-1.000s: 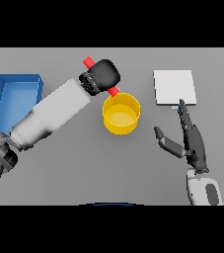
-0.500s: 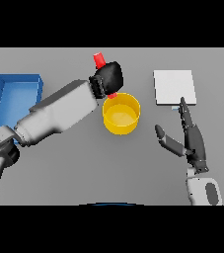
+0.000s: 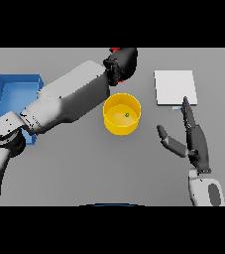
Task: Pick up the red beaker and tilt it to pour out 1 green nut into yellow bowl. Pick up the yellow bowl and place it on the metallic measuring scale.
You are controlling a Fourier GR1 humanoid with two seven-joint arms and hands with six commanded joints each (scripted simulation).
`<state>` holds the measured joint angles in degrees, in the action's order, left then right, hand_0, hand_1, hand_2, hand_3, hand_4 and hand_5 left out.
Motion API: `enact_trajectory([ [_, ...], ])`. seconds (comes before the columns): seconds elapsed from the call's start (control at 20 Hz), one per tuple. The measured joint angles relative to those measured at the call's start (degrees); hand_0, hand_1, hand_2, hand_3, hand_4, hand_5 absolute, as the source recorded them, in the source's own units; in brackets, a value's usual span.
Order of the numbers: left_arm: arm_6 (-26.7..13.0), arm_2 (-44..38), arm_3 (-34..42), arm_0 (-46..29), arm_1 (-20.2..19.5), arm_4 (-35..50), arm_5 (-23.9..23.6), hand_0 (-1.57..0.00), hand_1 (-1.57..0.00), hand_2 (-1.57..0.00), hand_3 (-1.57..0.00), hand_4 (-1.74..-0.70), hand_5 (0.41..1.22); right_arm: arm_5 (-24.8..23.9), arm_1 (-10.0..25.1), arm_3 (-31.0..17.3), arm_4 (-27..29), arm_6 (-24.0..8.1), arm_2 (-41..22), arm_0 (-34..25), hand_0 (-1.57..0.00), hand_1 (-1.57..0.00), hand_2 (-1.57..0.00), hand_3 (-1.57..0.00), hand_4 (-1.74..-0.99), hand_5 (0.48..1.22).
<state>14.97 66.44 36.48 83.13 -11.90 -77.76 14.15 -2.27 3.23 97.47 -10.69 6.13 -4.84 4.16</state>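
The left hand (image 3: 122, 64) is raised above the grey worktop (image 3: 84, 168), just beyond the far rim of the yellow bowl (image 3: 115, 124). Its dark fingers are curled round the red beaker (image 3: 115, 50), of which only small red parts show at the top and bottom of the hand; the rest is hidden behind the hand, so its tilt cannot be told. The white and grey left arm reaches in from the lower left and passes over the near corner of the blue tray (image 3: 12, 94) on the left side of the worktop.

The yellow bowl stands upright near the middle of the worktop, with 1 green nut (image 3: 127, 115) lying inside it, right of its centre. The metallic measuring scale (image 3: 175, 87), a pale square plate, lies flat to the right of the bowl, apart from it.

The right hand (image 3: 196, 144) hovers near the scale's near edge, its fingers straight and spread, thumb out to the left, holding nothing.
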Motion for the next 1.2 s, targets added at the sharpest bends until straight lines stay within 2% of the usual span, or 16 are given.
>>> enact_trajectory([
  [0.1,1.02,-1.11,-2.39,4.61,-0.81,-0.4,-1.59,-1.57,-1.57,-1.57,-1.57,-1.73,1.221,-0.26,0.18,-0.67,-0.85,-0.94,-0.19,-0.86,0.0,0.0,0.0,0.0,-1.133,0.557],
  [0.15,0.95,-2.75,-3.43,6.23,-1.37,0.55,-0.61,-1.57,-1.57,-1.57,-1.57,-1.72,1.221,-0.32,0.01,-0.56,-1.0,-0.92,-0.4,-1.03,0.0,0.0,0.0,0.0,-1.13,0.554],
  [0.3,-0.17,-8.59,-8.75,10.99,-4.77,3.41,-3.08,-1.57,-1.57,-1.57,-1.57,-1.72,1.221,0.25,-0.76,-0.47,-0.86,-0.16,-1.3,-0.09,0.0,0.0,0.0,0.0,-1.117,0.554],
  [0.4,-3.33,-14.3,-13.08,14.1,-5.81,7.27,-0.91,-1.57,-1.57,-1.57,-1.57,-1.73,1.221,1.51,-0.83,-1.01,0.4,0.65,-1.37,-0.03,0.0,0.0,0.0,0.0,-1.104,0.563],
  [0.55,-7.6,-27.51,-19.48,15.51,-10.52,18.47,1.73,-1.57,-1.57,-1.57,-1.51,-1.73,1.221,1.41,0.04,-1.28,-0.21,1.75,-1.29,-0.64,0.0,0.0,0.0,0.0,-1.105,0.578],
  [0.65,-9.77,-36.38,-23.82,14.7,-13.93,26.74,2.09,-1.57,-1.57,-1.57,-1.52,-1.74,1.221,1.77,-0.09,-2.35,0.69,0.41,-0.91,-2.06,0.0,0.0,0.0,0.0,-1.116,0.582],
  [0.75,-10.07,-43.11,-27.2,12.7,-17.47,33.59,0.93,-1.57,-1.57,-1.57,-1.54,-1.74,1.221,1.56,-0.37,-2.7,0.08,1.81,-1.42,-1.96,0.0,0.0,0.0,0.0,-1.118,0.595],
  [0.9,-12.31,-50.26,-29.81,7.05,-21.13,41.96,-2.94,-1.57,-1.57,-1.57,-1.55,-1.74,1.221,1.15,0.64,-2.64,-0.95,1.34,-1.33,-1.92,0.0,0.0,0.0,0.0,-1.132,0.614],
  [1.0,-17.37,-52.48,-30.9,2.54,-21.33,45.46,-7.63,-1.57,-1.57,-1.57,-1.56,-1.74,1.221,1.65,0.94,-3.17,-0.6,1.12,-1.22,-2.88,0.0,0.0,0.0,0.0,-1.138,0.626],
  [1.1,-18.9,-55.09,-30.5,-1.76,-21.47,49.28,-12.75,-1.57,-1.57,-1.57,-1.56,-1.74,1.221,1.79,0.98,-3.66,-1.13,1.64,-1.64,-2.82,0.0,0.0,0.0,0.0,-1.134,0.632],
  [1.2,-22.23,-57.94,-30.34,-4.14,-22.33,53.07,-15.31,-1.57,-1.57,-1.57,-1.57,-1.74,1.221,1.98,0.94,-2.88,-1.05,1.34,-1.92,-2.62,0.0,0.0,0.0,0.0,-1.138,0.648],
])
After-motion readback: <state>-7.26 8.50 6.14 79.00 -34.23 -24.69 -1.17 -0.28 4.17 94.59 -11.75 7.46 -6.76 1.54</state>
